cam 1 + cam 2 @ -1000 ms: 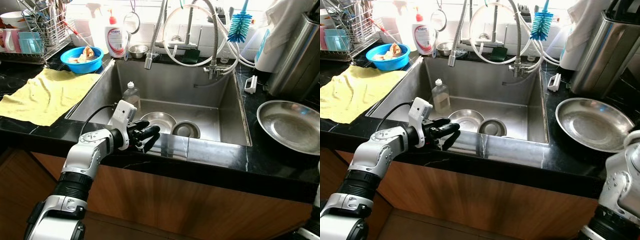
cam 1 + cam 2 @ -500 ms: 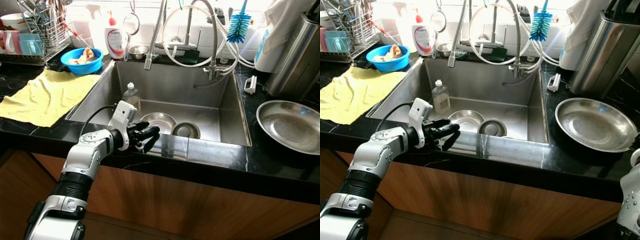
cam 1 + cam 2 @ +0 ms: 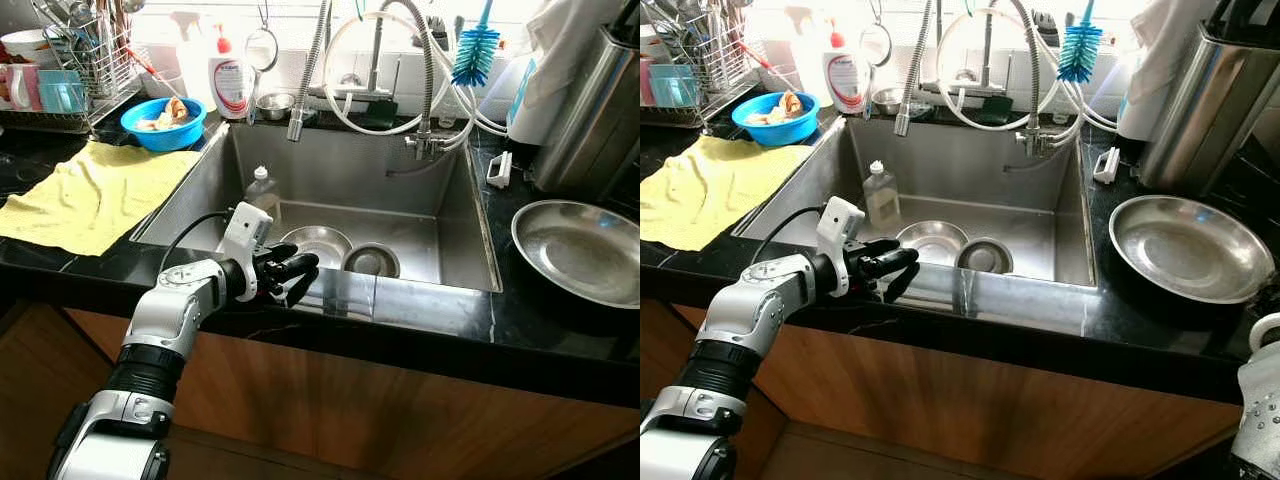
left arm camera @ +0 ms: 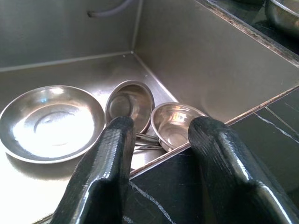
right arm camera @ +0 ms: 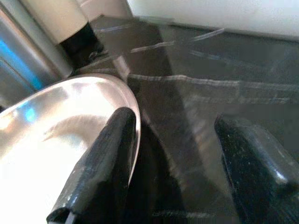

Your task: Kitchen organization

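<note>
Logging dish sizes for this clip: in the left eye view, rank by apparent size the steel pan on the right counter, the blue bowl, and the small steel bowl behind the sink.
1. Steel pan
2. Blue bowl
3. Small steel bowl, though it sits farthest from the camera.

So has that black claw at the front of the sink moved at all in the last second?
No. The left gripper hangs open over the sink's front rim, in the same spot against the steel plate behind it.

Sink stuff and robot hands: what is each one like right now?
Left gripper: open, empty, over the sink's front edge.
Right gripper: open, empty, by the big pan.
Big pan: upright, empty, on the counter.
Plate: empty, in the sink.
Bottle: upright, capped.
</note>
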